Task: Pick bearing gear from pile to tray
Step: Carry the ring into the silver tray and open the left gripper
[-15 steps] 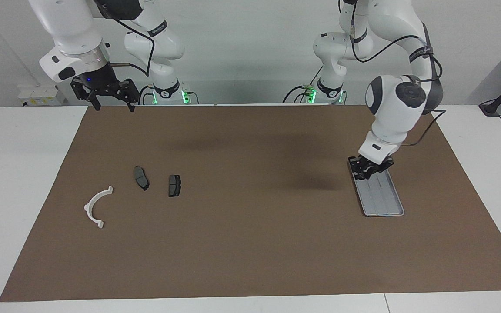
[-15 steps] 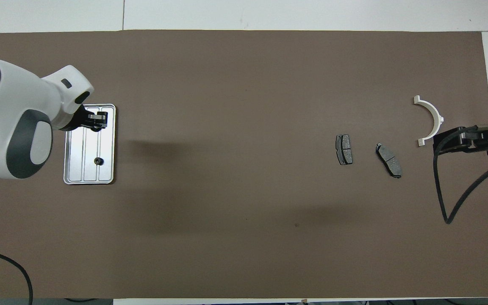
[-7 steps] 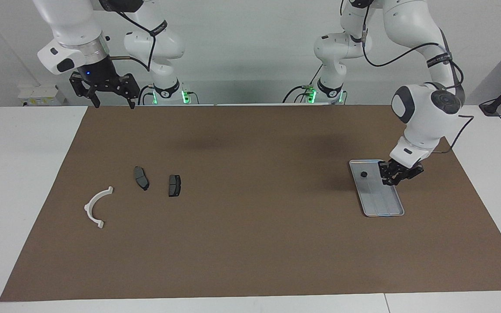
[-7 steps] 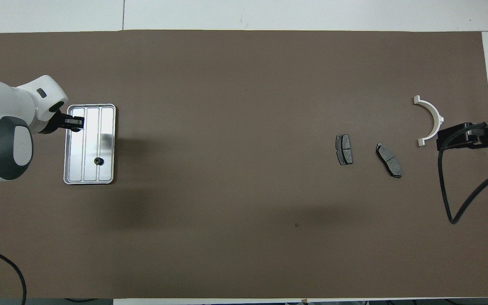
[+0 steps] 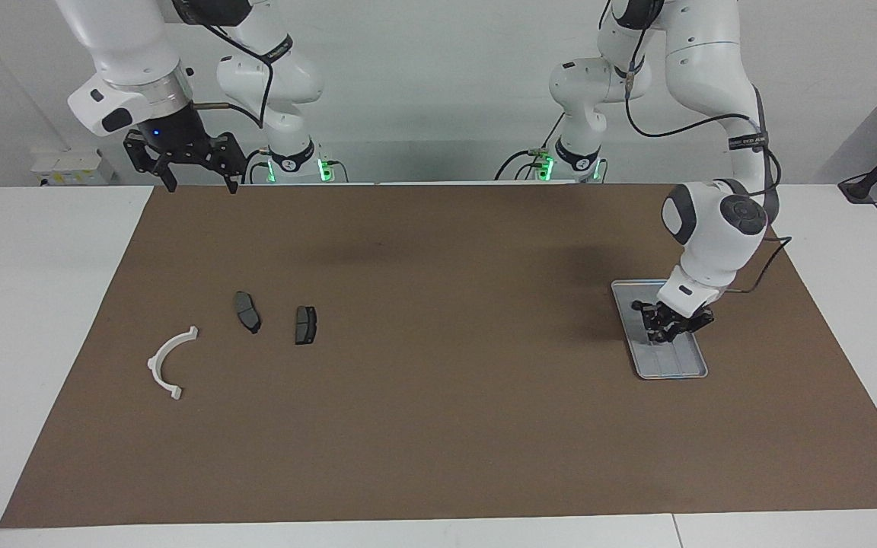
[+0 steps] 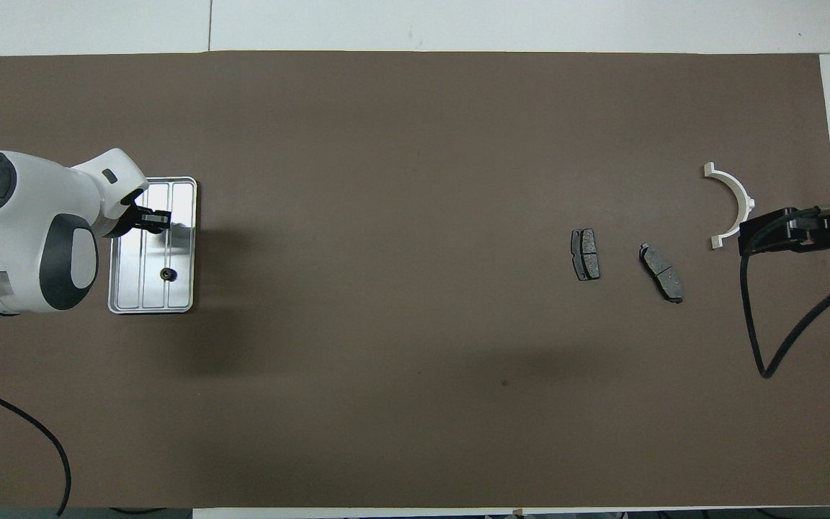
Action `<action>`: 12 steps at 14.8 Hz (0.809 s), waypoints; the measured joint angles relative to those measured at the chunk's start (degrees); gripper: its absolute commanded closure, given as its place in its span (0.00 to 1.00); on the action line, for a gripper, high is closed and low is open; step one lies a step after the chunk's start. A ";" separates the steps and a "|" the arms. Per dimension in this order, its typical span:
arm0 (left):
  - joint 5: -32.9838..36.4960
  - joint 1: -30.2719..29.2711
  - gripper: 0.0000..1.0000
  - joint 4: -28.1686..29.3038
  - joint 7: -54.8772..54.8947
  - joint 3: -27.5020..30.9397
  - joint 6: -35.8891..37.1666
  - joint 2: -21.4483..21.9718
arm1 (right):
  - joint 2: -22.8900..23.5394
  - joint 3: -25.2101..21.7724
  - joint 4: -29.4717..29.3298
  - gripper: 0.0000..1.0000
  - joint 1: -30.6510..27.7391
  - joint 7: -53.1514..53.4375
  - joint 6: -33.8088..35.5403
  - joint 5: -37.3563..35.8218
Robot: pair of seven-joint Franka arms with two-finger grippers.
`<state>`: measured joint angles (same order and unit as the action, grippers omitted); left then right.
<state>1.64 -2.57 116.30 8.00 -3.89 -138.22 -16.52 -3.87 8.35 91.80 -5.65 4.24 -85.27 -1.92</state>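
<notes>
Left fingers (image 6: pixel 163 218) moved back over tray (image 6: pixel 186 249), gear (image 6: pixel 167 273) beside them

1. The left arm (image 5: pixel 716 221) is bent sharply, its white wrist housing directly above its tool and leaning slightly toward the right arm's side.
2. The left gripper (image 5: pixel 671 326) hangs low, pointing down and a little slantwise, with the forearm rising steeply above it and a black cable looping just beside the wrist.
3. The right arm (image 5: pixel 122 61) waits, raised high, its wrist straight above its tool.
4. The right gripper (image 5: pixel 201 183) points straight down with its two fingers (image 5: pixel 172 185) spread wide apart, nothing between them.
</notes>
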 measured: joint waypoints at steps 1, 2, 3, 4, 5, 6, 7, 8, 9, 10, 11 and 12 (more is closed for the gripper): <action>0.00 0.00 1.00 0.38 -0.04 0.00 -0.47 -0.07 | 0.00 0.00 0.00 0.00 0.02 0.00 0.00 0.00; 0.00 0.00 1.00 0.73 -0.05 -0.01 -0.95 -0.09 | 0.00 0.00 0.00 0.00 0.05 0.00 0.00 0.00; 0.00 0.00 1.00 1.19 -0.06 -0.01 -1.62 -0.10 | 0.00 0.00 0.00 0.00 0.06 0.00 0.00 0.00; 0.00 0.00 0.89 1.67 -0.07 -0.01 -2.03 -0.10 | 0.00 0.00 0.00 0.00 0.06 0.00 0.00 0.02; 0.00 0.00 0.23 2.14 -0.08 -0.01 -2.50 -0.10 | 0.00 0.00 0.00 0.00 0.06 0.00 0.00 0.24; 0.00 0.00 0.03 2.38 -0.08 -0.02 -2.85 -0.05 | 0.00 0.00 0.00 0.00 0.06 0.00 0.00 0.81; 0.00 0.00 0.00 2.49 -0.08 -0.04 -2.91 -0.06 | 0.00 0.00 0.00 0.00 0.06 0.00 0.00 1.23; 0.00 0.01 0.00 2.66 -0.08 -0.06 -2.91 -0.07 | 0.00 0.00 0.00 0.00 0.06 0.00 0.00 1.43; 0.00 0.01 0.00 2.72 -0.08 -0.07 -2.86 -0.07 | 0.00 0.00 0.00 0.00 0.06 0.00 0.00 1.56; 0.00 0.01 0.00 2.62 -0.08 -0.06 -2.69 -0.06 | 0.00 0.00 0.00 0.00 0.06 0.00 0.00 1.59; 0.00 -0.01 0.00 2.20 -0.07 -0.02 -2.16 -0.03 | 0.00 0.00 0.00 0.00 0.06 0.00 0.00 1.59; 0.00 -0.02 0.00 1.12 -0.07 0.00 -0.58 0.05 | 0.00 0.00 0.00 0.00 0.06 0.00 0.00 1.59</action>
<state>1.64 -2.60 117.42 7.92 -3.89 -138.80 -16.47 -3.87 8.34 91.80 -5.59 4.24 -85.27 -0.33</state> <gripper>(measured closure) 0.031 0.000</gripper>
